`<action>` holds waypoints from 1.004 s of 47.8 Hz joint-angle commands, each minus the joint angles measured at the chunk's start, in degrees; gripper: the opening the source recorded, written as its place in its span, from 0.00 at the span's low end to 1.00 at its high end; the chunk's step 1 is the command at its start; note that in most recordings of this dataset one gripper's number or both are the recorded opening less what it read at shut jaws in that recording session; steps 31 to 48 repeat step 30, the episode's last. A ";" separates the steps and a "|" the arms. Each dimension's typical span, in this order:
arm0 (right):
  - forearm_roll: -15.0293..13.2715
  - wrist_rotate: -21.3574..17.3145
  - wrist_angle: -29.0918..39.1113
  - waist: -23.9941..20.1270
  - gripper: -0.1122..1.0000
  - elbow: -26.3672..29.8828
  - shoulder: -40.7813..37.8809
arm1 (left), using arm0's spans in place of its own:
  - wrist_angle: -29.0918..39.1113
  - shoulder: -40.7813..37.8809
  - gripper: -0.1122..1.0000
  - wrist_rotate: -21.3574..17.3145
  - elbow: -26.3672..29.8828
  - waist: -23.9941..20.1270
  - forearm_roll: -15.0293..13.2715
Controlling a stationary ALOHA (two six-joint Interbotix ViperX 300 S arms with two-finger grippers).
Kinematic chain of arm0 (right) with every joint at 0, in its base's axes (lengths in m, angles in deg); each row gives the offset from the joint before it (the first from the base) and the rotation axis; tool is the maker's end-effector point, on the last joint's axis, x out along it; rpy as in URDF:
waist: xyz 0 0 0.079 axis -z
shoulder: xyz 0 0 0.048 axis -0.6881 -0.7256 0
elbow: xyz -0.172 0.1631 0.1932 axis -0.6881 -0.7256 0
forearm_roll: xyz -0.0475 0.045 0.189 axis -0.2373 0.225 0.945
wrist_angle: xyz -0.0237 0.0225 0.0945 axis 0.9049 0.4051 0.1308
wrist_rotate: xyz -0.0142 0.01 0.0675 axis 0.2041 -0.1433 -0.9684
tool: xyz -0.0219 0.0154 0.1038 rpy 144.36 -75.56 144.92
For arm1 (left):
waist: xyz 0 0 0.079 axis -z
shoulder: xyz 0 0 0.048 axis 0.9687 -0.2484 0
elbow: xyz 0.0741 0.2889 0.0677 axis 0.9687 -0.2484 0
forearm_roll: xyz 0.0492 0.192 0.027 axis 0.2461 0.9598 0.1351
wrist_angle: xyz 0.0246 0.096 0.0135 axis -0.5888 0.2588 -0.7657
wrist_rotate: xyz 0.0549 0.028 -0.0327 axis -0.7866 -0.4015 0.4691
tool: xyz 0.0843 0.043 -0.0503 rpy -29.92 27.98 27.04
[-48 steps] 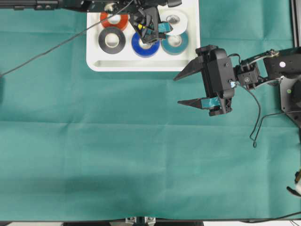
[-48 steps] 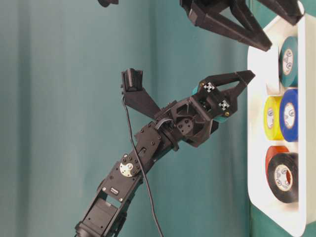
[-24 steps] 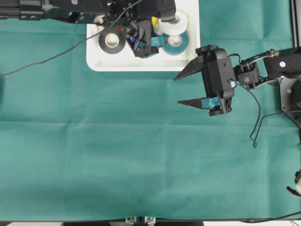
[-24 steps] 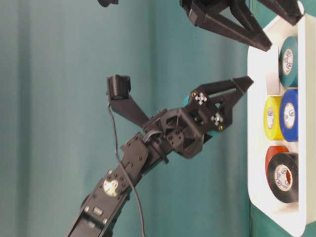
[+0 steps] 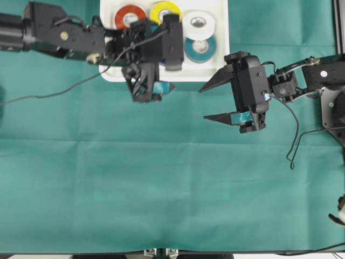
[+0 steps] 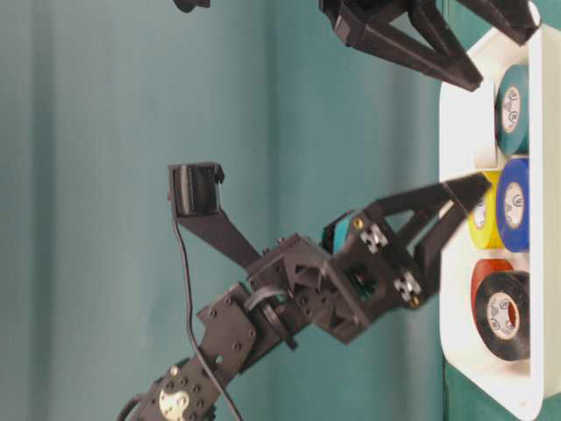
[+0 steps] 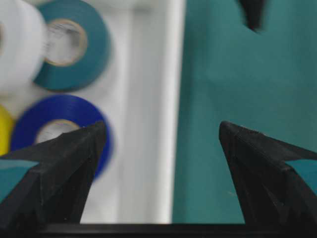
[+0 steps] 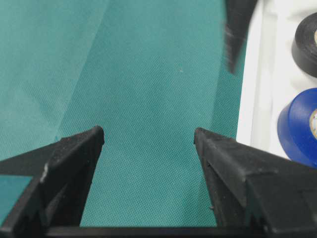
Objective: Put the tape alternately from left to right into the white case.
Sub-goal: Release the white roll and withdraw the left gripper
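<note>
The white case [image 5: 215, 73] lies at the table's far edge. In it I see the red-orange tape [image 5: 130, 16], yellow tape [image 5: 165, 11], white tape [image 5: 198, 24] and teal tape [image 5: 199, 48]. My left arm covers the black tape [image 6: 501, 314] and blue tape [image 6: 514, 203] from overhead. My left gripper [image 5: 164, 73] is open and empty, straddling the case's front rim [image 7: 171, 99]: one finger over the blue tape [image 7: 64, 111], the other over cloth. My right gripper [image 5: 202, 103] hangs open and empty over the cloth, right of the case's front corner.
Green cloth [image 5: 161, 183] covers the table in front of the case. The left arm [image 5: 59, 35] reaches in from the far left with a cable trailing behind it. The right arm's base [image 5: 329, 91] sits at the right edge.
My left gripper has swung from above the rolls toward the case's front rim, uncovering the red-orange and yellow tape. The right gripper has not moved.
</note>
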 commanded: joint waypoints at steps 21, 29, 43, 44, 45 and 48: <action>0.00 -0.18 -0.26 -0.18 0.82 -0.09 1.05 | -0.26 7.56 0.78 5.10 -7.82 5.80 -0.18; 0.00 -0.35 -0.26 -0.09 0.82 -0.09 1.05 | -0.35 9.05 0.78 5.45 -10.20 7.03 -0.26; -0.09 -0.35 -0.26 -0.09 0.82 -0.09 1.05 | -0.44 9.23 0.78 5.45 -10.46 7.21 -0.18; -0.09 -0.35 -0.26 -0.09 0.82 -0.09 1.05 | -0.44 9.23 0.78 5.45 -10.46 7.21 -0.18; -0.09 -0.35 -0.26 -0.09 0.82 -0.09 1.05 | -0.44 9.23 0.78 5.45 -10.46 7.21 -0.18; -0.09 -0.35 -0.26 -0.09 0.82 -0.09 1.05 | -0.44 9.23 0.78 5.45 -10.46 7.21 -0.18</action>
